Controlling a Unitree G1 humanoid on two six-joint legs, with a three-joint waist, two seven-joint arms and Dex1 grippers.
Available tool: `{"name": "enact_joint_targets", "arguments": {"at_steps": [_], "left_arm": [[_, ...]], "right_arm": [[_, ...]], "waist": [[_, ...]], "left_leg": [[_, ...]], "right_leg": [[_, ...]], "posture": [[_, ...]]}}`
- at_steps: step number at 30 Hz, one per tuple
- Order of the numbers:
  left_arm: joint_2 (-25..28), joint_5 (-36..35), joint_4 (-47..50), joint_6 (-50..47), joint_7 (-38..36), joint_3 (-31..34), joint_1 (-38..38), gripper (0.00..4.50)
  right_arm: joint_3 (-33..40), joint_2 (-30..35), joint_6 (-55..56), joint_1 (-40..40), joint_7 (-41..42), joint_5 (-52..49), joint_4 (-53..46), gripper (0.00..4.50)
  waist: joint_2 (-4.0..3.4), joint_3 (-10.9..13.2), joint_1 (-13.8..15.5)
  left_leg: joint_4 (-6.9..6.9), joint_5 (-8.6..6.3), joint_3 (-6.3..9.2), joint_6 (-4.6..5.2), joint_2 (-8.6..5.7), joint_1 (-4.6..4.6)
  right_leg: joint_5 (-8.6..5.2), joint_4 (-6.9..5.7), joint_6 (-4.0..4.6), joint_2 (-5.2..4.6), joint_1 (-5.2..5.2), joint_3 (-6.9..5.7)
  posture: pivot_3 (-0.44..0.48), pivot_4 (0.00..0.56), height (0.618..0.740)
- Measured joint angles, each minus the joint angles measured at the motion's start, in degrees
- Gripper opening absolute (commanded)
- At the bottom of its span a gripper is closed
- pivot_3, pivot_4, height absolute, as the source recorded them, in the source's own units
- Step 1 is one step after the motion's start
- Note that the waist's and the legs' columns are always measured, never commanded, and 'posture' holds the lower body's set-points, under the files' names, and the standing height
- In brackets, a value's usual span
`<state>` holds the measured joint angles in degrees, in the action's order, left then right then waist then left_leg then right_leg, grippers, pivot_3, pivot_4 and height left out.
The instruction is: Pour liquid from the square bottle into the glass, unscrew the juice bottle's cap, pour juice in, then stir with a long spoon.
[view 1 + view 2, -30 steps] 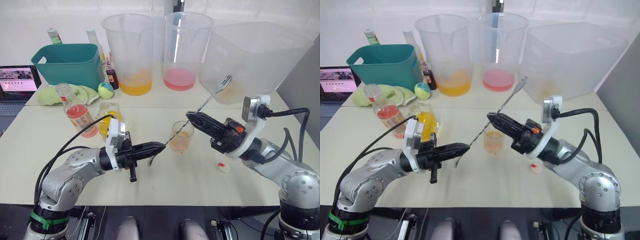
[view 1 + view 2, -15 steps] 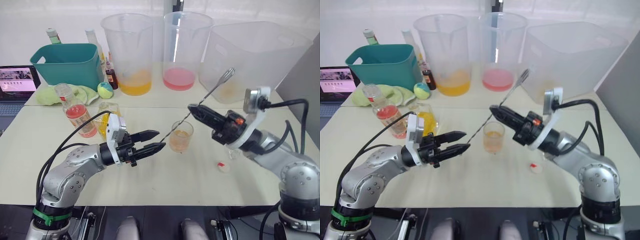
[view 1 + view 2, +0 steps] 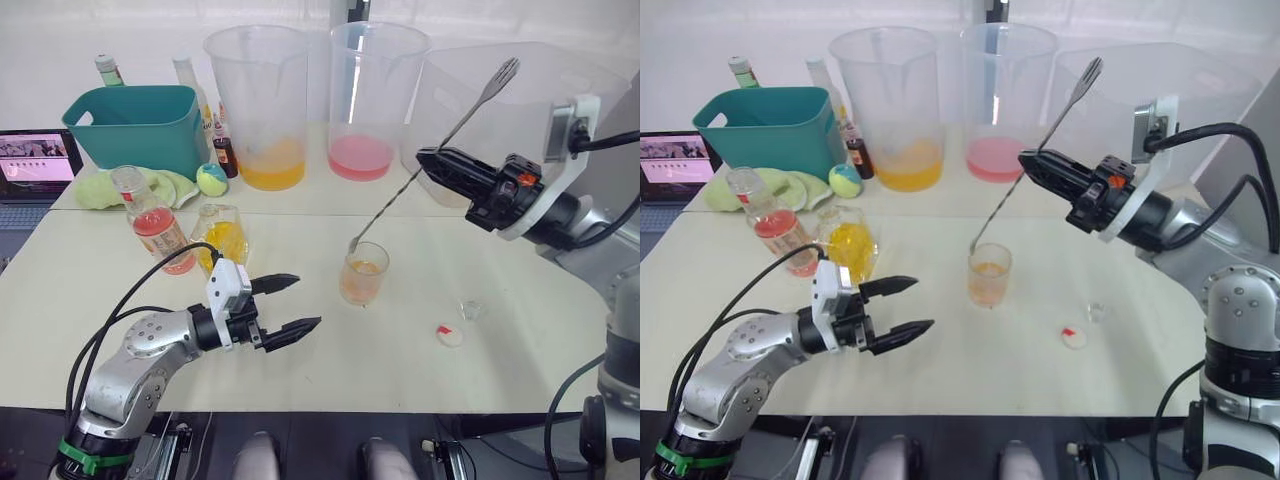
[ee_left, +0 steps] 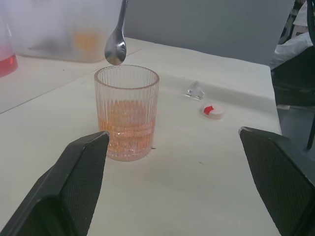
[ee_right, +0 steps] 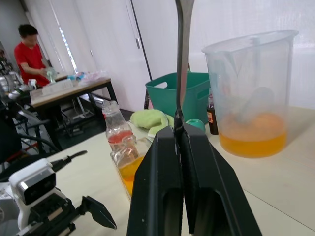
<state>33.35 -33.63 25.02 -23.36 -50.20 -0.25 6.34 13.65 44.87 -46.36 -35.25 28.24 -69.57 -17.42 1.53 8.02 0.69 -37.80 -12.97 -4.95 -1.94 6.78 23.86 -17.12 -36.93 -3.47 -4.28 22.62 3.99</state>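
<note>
Right tool point(image 3: 425, 156) clenched on the long spoon point(image 3: 432, 144), held slanted, bowl hanging just above the glass point(image 3: 363, 274). Glass upright mid-surface, part full of orange liquid. Left tool point(image 3: 290, 303) released, fingers spread, hovering left of the glass, well apart. Cap point(image 3: 449, 335) lying on the surface point(image 3: 330, 360), right of the glass. Square bottle point(image 3: 220, 236) and juice bottle point(image 3: 152, 220) standing far left.

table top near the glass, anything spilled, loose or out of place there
No spill shows. The cap lies loose on the table, off the juice bottle, which stands open. A small clear piece sits beside the cap; what it is cannot be told. The glass stands upright.
</note>
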Motion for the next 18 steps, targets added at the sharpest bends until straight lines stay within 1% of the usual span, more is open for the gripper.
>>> {"name": "enact_joint_targets", "arguments": {"at_steps": [3, 8, 12, 18], "left_arm": [[-0.40, 0.59, 0.00, 1.22, 0.01, 0.00, -0.16, 4.46], [-0.51, 1.24, -0.12, 1.92, 0.03, 0.01, -0.14, 4.46], [-0.67, 1.91, -0.44, 1.93, 0.01, 0.02, -0.12, 4.46], [-0.65, 1.92, -1.23, 1.91, -0.05, 0.18, 0.54, 4.46]], "right_arm": [[-1.53, 1.43, -0.32, 0.34, 2.05, 3.71, 0.20, 0.00], [-3.53, 1.42, -1.24, 0.88, 4.33, 7.92, 1.05, 0.00], [-7.43, -0.74, -0.23, 0.75, 6.75, 13.49, 2.01, 0.00], [-10.88, -3.86, 3.11, -3.72, 10.57, 20.42, 6.83, 0.00]], "waist": [[0.00, 0.00, 0.00], [0.00, 0.00, 0.00], [0.00, 0.00, -0.05], [-0.01, 0.00, -0.05]], "left_leg": [[0.00, 0.00, 0.00, 0.00, 0.00, 0.00], [0.00, 0.00, 0.00, 0.00, 0.00, 0.00], [0.00, 0.00, -0.01, 0.00, 0.00, 0.00], [-0.01, 0.00, -0.01, 0.00, 0.00, -0.02]], "right_leg": [[0.00, 0.00, 0.00, 0.00, 0.00, 0.00], [0.00, 0.00, 0.00, 0.00, 0.00, 0.00], [0.00, -0.01, 0.00, 0.01, 0.02, 0.00], [0.00, -0.04, 0.00, 0.01, 0.02, 0.00]], "posture": [[0.000, 0.150, 0.724], [0.000, 0.150, 0.724], [0.000, 0.150, 0.724], [0.000, 0.150, 0.724]]}}
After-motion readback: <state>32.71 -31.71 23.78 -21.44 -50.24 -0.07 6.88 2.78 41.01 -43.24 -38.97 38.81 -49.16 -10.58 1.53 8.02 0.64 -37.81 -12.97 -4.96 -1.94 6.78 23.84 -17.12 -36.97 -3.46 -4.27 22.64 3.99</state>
